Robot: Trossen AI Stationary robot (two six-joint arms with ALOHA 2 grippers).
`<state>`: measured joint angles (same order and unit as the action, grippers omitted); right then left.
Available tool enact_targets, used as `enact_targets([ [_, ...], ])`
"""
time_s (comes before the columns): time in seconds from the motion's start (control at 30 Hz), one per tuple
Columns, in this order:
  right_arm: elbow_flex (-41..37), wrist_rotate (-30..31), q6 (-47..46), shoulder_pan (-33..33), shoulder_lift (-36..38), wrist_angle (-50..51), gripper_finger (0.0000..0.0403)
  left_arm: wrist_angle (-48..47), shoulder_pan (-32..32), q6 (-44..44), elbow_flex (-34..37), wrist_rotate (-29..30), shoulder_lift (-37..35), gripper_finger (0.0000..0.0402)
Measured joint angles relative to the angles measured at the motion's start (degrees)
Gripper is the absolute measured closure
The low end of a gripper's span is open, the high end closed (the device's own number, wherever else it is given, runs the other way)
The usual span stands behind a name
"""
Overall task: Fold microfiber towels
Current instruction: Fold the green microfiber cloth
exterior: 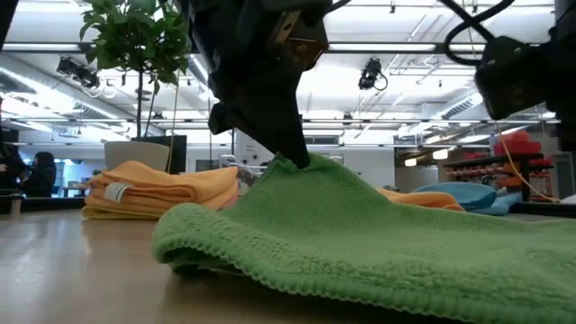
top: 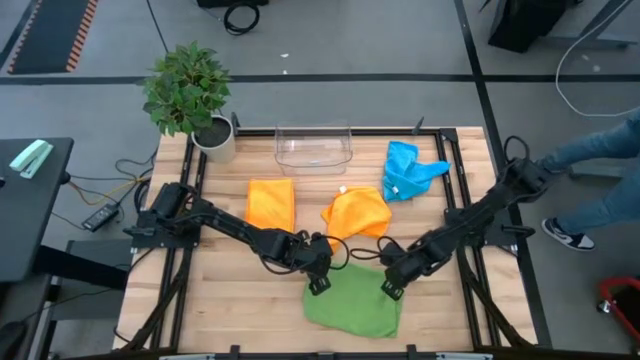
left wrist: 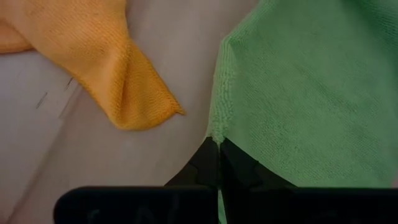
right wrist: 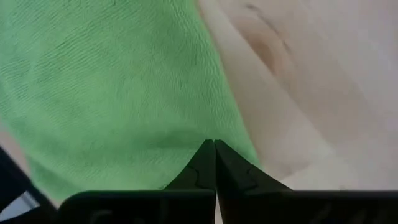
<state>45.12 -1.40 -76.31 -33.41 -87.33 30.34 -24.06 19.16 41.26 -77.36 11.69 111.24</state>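
A green towel lies near the table's front edge, and both grippers are on its far side. My left gripper is shut at its far left corner. My right gripper is shut at its far right part. In the low view the green towel rises to a peak under my left gripper. A folded orange towel, a crumpled orange towel and a bunched blue towel lie farther back on the table. My left gripper pinches the green towel's hemmed corner between its two shut fingers, slanting down from above. That corner is lifted into a peak while the rest of the towel lies on the table. My right gripper has its shut fingers on the green towel close to its edge, pointing steeply down. The fingers hide the contact, so one layer or several cannot be told. The cloth around them lies low over the table.
A clear plastic bin stands at the table's far edge, with a potted plant at the far left corner. A tip of the crumpled orange towel lies just beyond my left gripper. A person's legs show beyond the right side.
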Motion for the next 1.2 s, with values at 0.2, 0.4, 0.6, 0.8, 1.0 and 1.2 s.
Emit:
enact_targets([
  [0.2,0.00,-1.98,2.59,0.77,-1.37,-1.08,0.0400,-0.29,-0.08,0.19,0.00,-0.38,0.00,0.0389],
  [0.4,0.00,-5.69,3.60,-0.60,-4.41,1.31,0.0401,-2.10,-0.11,1.14,-0.01,-0.42,-0.02,0.0394],
  [0.6,0.07,-6.40,1.17,-3.77,-3.53,4.43,0.0402,-4.03,-0.09,1.62,-0.09,-0.40,-0.02,0.0395],
  [0.8,-0.02,-2.36,-3.51,-6.30,2.17,10.63,0.0402,-4.48,-0.09,1.63,-0.09,-0.42,-0.04,0.0391],
  [1.0,-0.02,6.73,-2.89,-3.74,6.26,7.01,0.0402,-3.95,-0.09,1.57,-0.09,-0.41,-0.04,0.0395],
  [1.2,0.00,3.74,5.87,2.99,0.85,1.97,0.0403,-3.64,-0.09,1.54,-0.09,-0.41,-0.04,0.0389],
])
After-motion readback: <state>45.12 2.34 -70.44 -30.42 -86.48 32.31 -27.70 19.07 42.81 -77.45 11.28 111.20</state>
